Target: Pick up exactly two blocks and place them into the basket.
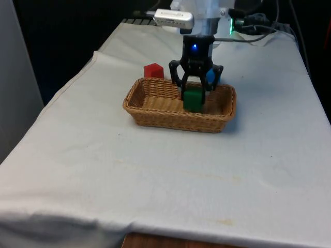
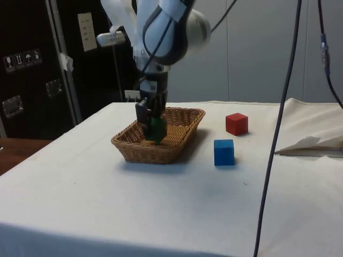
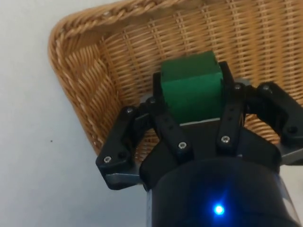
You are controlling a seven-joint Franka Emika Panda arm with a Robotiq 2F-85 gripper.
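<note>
Green block (image 1: 193, 98) clamped between fingers (image 3: 163, 120), over wicker basket (image 1: 155, 114)

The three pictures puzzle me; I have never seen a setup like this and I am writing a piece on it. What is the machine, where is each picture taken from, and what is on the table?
The machine is a white robot arm ending in a black two-finger gripper. One picture looks across the table from the front, one from the side, and one comes from a camera on the arm's wrist, looking down past the fingers. The table carries a white cloth. On it stands a wicker basket. The gripper is shut on a green block and holds it inside the basket. A red block and a blue block sit on the cloth outside the basket, apart from each other.
</note>
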